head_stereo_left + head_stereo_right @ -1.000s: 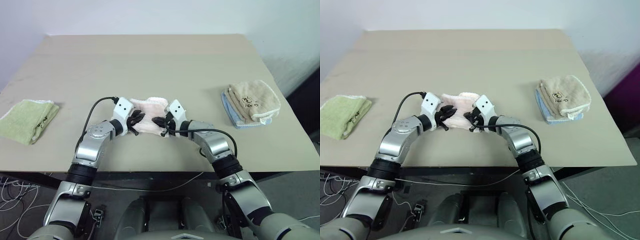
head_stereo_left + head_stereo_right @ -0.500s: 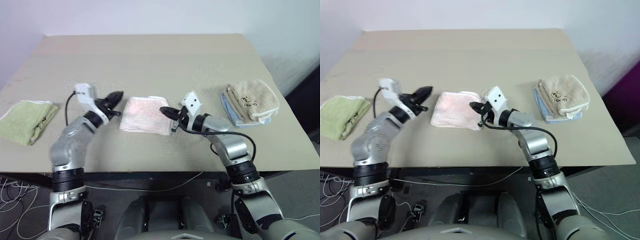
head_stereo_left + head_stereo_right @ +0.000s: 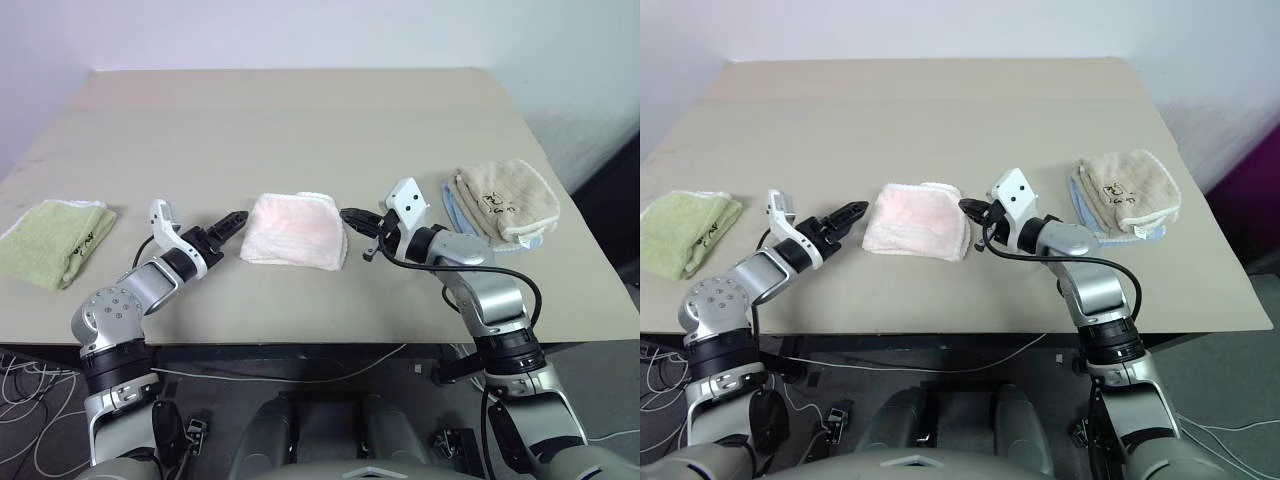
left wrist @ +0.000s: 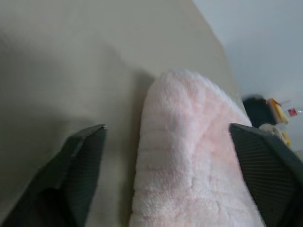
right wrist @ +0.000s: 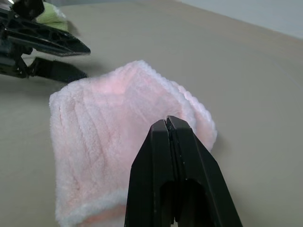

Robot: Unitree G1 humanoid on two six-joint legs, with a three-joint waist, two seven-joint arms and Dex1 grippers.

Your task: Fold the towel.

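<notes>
Spanning the view, the table (image 3: 300, 120) carries the towel (image 3: 296, 231) folded into a compact pink pad at centre, long axis running three to nine o'clock. Both grippers flank it, clear of the cloth: the left gripper (image 3: 234, 220) at nine o'clock, fingers spread wide, the right gripper (image 3: 356, 215) at three o'clock, fingers pressed together (and seemingly slightly nearer). No containers here; the folding looks essentially finished.
</notes>
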